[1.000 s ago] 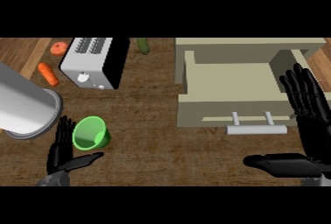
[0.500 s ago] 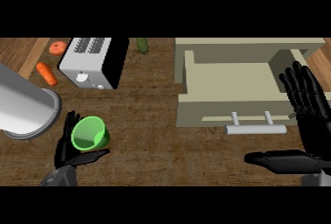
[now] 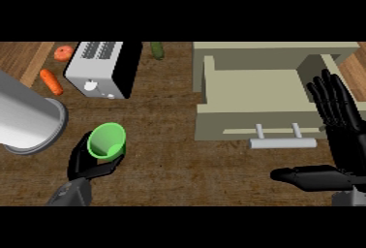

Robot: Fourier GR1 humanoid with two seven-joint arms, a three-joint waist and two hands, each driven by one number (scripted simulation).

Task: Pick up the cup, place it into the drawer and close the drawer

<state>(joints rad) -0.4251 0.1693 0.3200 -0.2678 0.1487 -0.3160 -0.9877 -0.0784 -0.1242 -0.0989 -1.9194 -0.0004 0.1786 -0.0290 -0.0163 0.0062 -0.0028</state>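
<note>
Green plastic is what the cup (image 3: 107, 139) seems to be made of, so it is judged to be light and stiff, a bit smooth, and not easy to break. It is seen near the front left of the counter (image 3: 200, 169), with its open mouth tipped up toward the view. The left hand (image 3: 80, 160) is wrapped round its lower part, with dark fingers curled along the left side and the thumb tucked under the bottom. The cup looks held, but it cannot be told if it is lifted off the wood.

A good hold is thought to be round the middle of the wall, below the rim, so that the cup is not squashed and does not slip out. Little care for weight should be needed.

At the right edge the right hand (image 3: 349, 145) is seen open and resting, with its fingers straight up and its thumb stuck out to the side. Nothing is held in it.

A little farther back, the pale drawer (image 3: 236, 118) is pulled open, and its bar handle (image 3: 282, 143) is seen at the front. Room for the cup is seen inside. The cup and the drawer are well apart.

To the left a big white paper-towel roll is found just beside the cup. Behind it a toaster (image 3: 100, 68) and a carrot (image 3: 50, 81) are seen.
</note>
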